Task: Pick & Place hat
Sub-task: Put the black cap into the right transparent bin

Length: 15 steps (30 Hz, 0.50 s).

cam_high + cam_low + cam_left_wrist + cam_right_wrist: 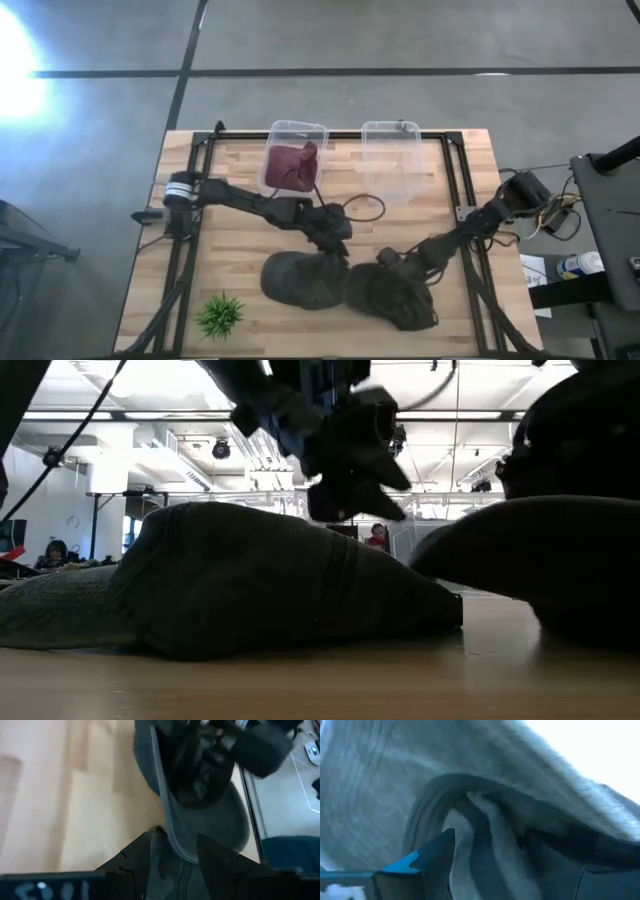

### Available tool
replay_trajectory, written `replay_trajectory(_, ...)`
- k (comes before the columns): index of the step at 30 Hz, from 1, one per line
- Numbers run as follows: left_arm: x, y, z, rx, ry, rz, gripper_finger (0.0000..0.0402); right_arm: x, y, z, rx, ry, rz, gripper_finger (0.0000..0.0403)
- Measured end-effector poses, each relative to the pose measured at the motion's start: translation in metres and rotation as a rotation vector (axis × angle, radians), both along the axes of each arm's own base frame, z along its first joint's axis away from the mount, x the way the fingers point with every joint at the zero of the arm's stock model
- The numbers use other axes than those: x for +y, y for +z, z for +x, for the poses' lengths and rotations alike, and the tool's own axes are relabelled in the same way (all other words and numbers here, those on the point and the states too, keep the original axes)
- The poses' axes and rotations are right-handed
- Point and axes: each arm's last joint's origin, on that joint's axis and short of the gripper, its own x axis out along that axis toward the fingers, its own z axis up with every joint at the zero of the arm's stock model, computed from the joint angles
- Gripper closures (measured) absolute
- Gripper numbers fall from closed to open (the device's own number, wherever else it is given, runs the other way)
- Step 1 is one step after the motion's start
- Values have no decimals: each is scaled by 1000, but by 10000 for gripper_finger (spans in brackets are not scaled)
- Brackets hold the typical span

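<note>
Two dark grey hats lie side by side on the table's near half: the left hat (300,280) (250,585) and the right hat (400,298) (560,565). My left gripper (337,252) (175,857) hovers open over the left hat's right edge. Its fingers stand on either side of that hat's rim (172,837). My right gripper (388,264) (515,865) is down on the right hat's left side and is part open around its cloth. The right arm is at the far right in the low view. My left gripper is just over the left hat's rim; I cannot tell whether it touches it. My right gripper has a bunched fold of the right hat's cloth (480,820) between its two fingers, coming in slanting from the table's right. The hat's underside (580,640) rests on the table.
At the far edge stand two clear plastic tubs: the left tub (275,135) holds a maroon cloth (292,163), and nothing shows in the right tub (390,160). A small green plant (220,315) sits at the near left. Black frame rails (455,180) border the table.
</note>
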Motion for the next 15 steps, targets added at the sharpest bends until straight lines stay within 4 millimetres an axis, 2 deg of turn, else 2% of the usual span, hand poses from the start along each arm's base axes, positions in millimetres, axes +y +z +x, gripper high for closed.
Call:
replay_trajectory(4,-10,-12,2,35,-54,-41,250,-4,-2,4,-29,-85,-38,156)
replay_trajectory(9,-13,-22,4,71,-45,-79,250,-10,-1,11,-76,-146,-69,156)
replay_trajectory(15,-12,-20,9,25,1,-101,250,-19,-1,18,-109,-186,-80,156)
